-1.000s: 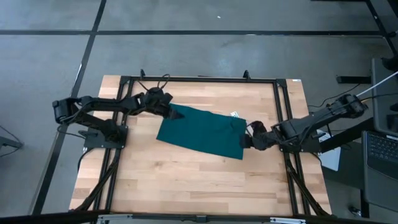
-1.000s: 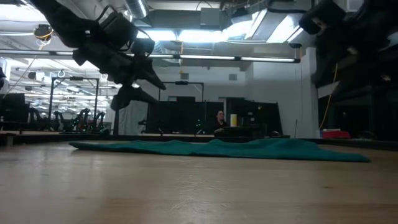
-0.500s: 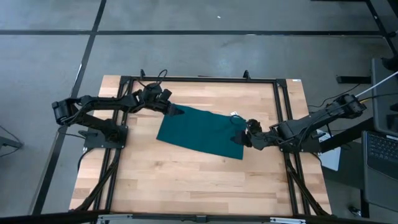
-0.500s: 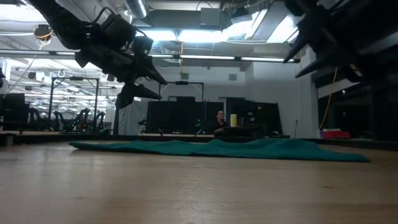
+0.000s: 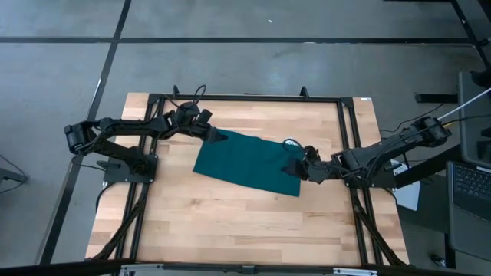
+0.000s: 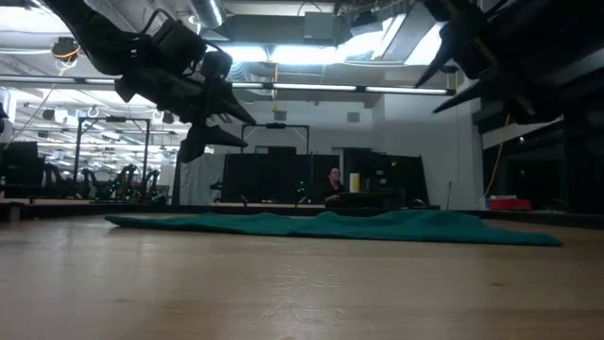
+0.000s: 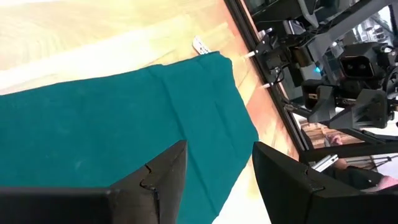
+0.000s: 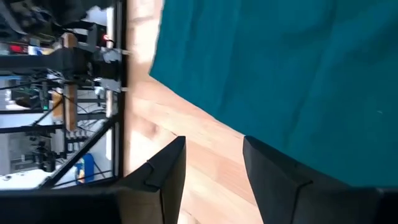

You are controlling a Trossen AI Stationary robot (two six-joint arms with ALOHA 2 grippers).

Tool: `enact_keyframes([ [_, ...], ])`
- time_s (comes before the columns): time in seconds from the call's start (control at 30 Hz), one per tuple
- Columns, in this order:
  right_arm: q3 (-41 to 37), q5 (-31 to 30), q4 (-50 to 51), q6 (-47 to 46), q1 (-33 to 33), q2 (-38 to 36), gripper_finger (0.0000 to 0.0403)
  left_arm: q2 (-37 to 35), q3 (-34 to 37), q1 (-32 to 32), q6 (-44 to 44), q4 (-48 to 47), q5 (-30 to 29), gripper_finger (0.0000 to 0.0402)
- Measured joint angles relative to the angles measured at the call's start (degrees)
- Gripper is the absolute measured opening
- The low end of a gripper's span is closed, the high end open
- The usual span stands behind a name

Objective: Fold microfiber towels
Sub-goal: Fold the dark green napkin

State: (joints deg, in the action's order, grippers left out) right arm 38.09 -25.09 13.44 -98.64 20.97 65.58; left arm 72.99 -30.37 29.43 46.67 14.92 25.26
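One towel: I see a single dark teal microfiber towel (image 5: pixel 249 162) lying flat and spread out on the bench (image 5: pixel 230 222), a little toward the far edge and slightly skewed to the bench edges.
Towel tag: a small white tag (image 7: pixel 201 45) sits at the towel's far right corner, resting on the wood.
Towel from the low view: it reads as a thin green strip (image 6: pixel 330 226) across the wood, with a few soft bumps along its top.
Left claw: my left gripper (image 5: pixel 217 136) hovers over the towel's far left corner; in the low view it hangs clear above the cloth (image 6: pixel 219 130).
Left claw state: the fingers (image 7: pixel 165 177) stand spread, with towel showing in the gap between them and nothing pinched.
Right claw: my right gripper (image 5: pixel 298 170) is at the towel's right edge, near the bench's right side; in the low view it is raised well above the cloth (image 6: pixel 444 80).
Right claw state: the fingers (image 8: pixel 168 171) stand apart with bare wood and the towel's edge visible between them; they hold nothing.
Room beyond: a person (image 6: pixel 332 185) sits far off behind the bench, next to a yellow container (image 6: pixel 355 182).
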Motion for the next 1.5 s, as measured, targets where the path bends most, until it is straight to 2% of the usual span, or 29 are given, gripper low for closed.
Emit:
enact_keyframes([
  [0.2, 0.0, 0.5, 2.6, 1.2, -1.9, 0.0, 0.0153, 0.0, 0.0, 0.0, 0.6, 0.4, 0.0, 0.0180],
  [0.5, 0.0, 0.7, 0.0, 3.5, -4.1, 0.0, 0.0144, 0.0, 0.0, 0.0, 1.4, 0.4, 0.0, 0.0180],
  [0.9, 0.0, 4.2, -2.5, 6.6, -7.3, 0.0, 0.0159, 0.0, 0.0, 0.0, 2.1, -1.5, 1.7, 0.0180],
  [1.07, 0.0, 9.7, -5.6, 9.2, -11.1, 2.7, 0.0157, 0.0, 0.0, 0.0, 2.1, -1.4, 1.6, 0.0180],
  [1.23, 0.5, 18.1, -14.1, 13.0, -16.1, 9.6, 0.0145, 0.0, 0.0, 0.0, 2.1, -1.4, 1.7, 0.0180],
  [1.5, 9.4, 28.4, -14.8, 22.6, -22.5, 21.0, 0.0150, 0.0, 0.0, -0.1, 2.7, -1.2, 3.6, 0.0180],
])
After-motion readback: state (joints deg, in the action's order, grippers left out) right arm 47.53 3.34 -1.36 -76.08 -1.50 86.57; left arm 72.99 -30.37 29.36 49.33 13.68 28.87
